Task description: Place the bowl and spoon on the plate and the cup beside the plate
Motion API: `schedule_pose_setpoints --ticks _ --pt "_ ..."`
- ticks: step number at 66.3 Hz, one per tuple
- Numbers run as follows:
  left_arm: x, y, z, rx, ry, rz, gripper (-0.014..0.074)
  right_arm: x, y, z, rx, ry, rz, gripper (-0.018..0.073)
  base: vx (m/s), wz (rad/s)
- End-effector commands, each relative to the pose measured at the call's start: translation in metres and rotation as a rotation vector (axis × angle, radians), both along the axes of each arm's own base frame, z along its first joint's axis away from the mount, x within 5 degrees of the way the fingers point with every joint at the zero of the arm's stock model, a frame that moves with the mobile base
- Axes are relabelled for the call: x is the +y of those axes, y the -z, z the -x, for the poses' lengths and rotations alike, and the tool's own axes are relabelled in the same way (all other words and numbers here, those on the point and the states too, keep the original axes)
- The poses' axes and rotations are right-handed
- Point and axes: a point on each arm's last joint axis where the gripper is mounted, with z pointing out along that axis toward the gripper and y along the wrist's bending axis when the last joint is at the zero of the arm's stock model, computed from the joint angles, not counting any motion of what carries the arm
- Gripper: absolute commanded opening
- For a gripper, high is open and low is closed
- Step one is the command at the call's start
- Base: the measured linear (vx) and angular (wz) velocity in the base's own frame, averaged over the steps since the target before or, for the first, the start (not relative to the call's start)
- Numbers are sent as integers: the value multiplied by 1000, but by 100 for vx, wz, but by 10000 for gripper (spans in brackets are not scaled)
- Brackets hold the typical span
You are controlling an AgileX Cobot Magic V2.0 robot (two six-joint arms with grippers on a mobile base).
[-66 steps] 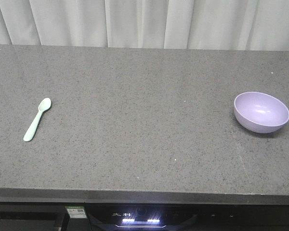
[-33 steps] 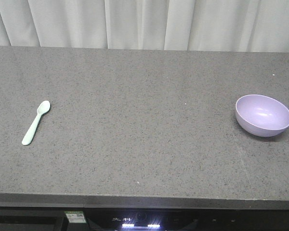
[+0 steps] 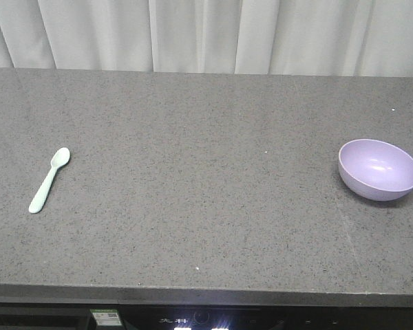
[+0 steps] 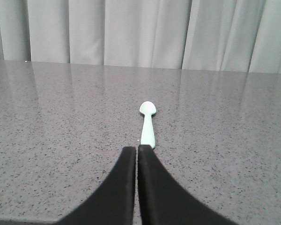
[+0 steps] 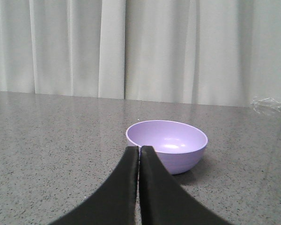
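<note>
Operator: where is the spoon lying relative to your left fingers?

Robot: My left gripper [image 4: 136, 148] is pressing its two black fingers flat together, and they are clamping nothing. The spoon [image 4: 147, 124] is lying on the grey speckled countertop [image 3: 206, 227] just beyond the tips and a touch to their right. Its handle end is sitting nearest to me, and the oval scoop is pointing away toward the pale curtain [image 3: 206, 34]. The tips are looking slightly apart from the handle in my wrist view, though I cannot tell for sure.

Operator: and on the right side?

Robot: My right gripper [image 5: 139, 148] is likewise pressing its fingers against each other, gripping nothing. The bowl [image 5: 167, 145] is standing upright on the same countertop just past the tips, slightly to their right, its mouth facing up. My fingertips are overlapping its near wall in the wrist view, so I cannot tell whether they are touching it. In the front view the spoon is lying toward the left edge and the bowl is sitting toward the right edge, well apart
</note>
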Motion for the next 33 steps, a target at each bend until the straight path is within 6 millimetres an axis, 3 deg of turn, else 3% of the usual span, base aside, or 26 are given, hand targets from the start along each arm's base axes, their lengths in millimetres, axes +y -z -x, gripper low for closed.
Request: schedule_pose_setpoints --ticks 1,33 --pt "0 2 0 -58 2 18 -6 -1 -5 1 -76 15 8 -3 2 0" --pt "0 2 0 -58 2 18 -6 -1 -5 1 -76 15 8 -3 2 0"
